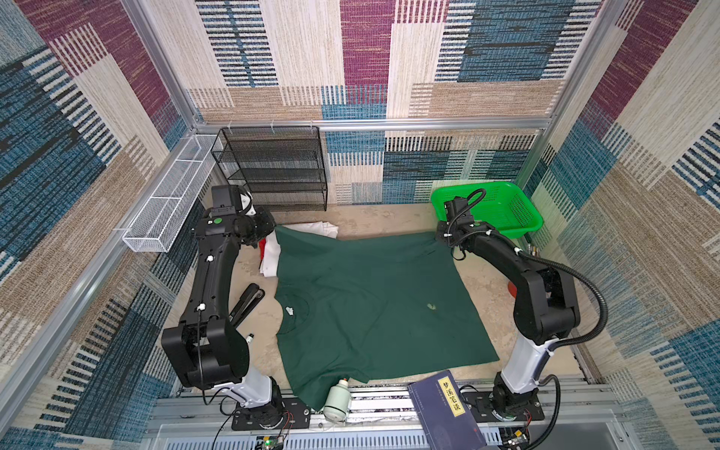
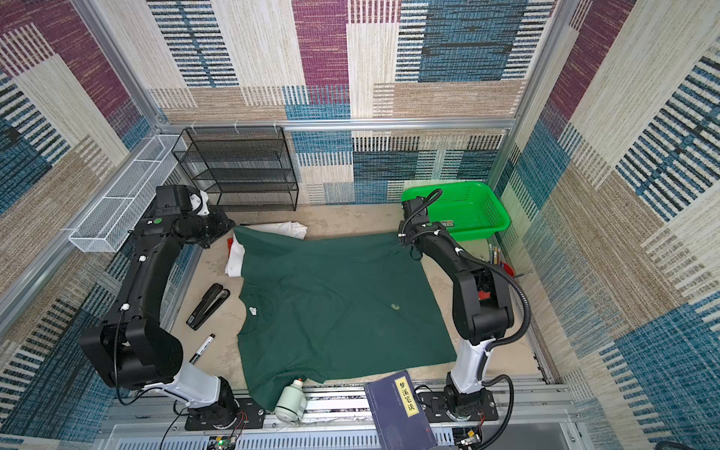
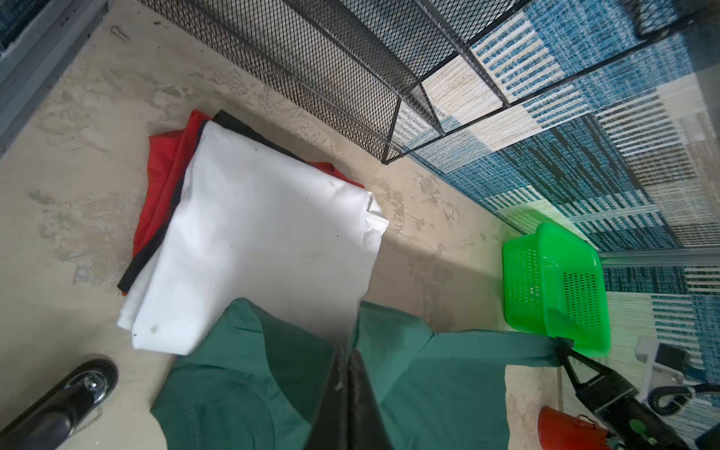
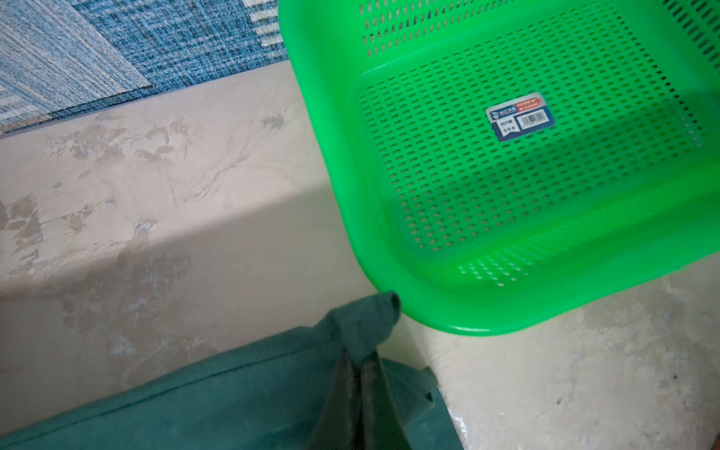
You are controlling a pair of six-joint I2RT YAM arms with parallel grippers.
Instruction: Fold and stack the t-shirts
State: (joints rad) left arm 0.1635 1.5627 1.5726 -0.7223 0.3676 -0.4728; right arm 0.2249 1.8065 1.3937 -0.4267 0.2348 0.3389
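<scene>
Step in hand: both arms pinch the far edge of the green shirt (image 1: 374,304), one at each far corner, with the cloth spread flat on the desk (image 1: 483,288). This reads as the start of a fold, or the end of a spreading pull; I cannot tell which.
Left gripper (image 3: 346,350): jaws closed on a pinch of green cloth at the far left corner, seen in the left wrist view; that corner lies over the edge of the white shirt (image 3: 253,233).
Right gripper (image 4: 360,358): jaws closed on a bunched tip of green cloth at the far right corner, just beside the rim of the basket (image 4: 428,311).
Green shirt: mostly flat, collar toward the left in both top views, near hem hanging over the desk's front rail beside a small bottle (image 1: 338,399) and a book (image 1: 448,409).
Stack: white shirt folded, on top of a red shirt (image 3: 163,175), with a dark layer showing between them; far left of the desk, beside the black mesh rack (image 1: 272,167).
Other things: stapler (image 2: 208,306) and marker (image 2: 202,348) on the desk left of the shirt.
Next move calls for: lifting both corners together at equal height and carrying them toward the near edge, keeping the far edge taut so the fold lands straight.
Watch: the left corner may drag the white shirt; the right corner may catch on the basket.
</scene>
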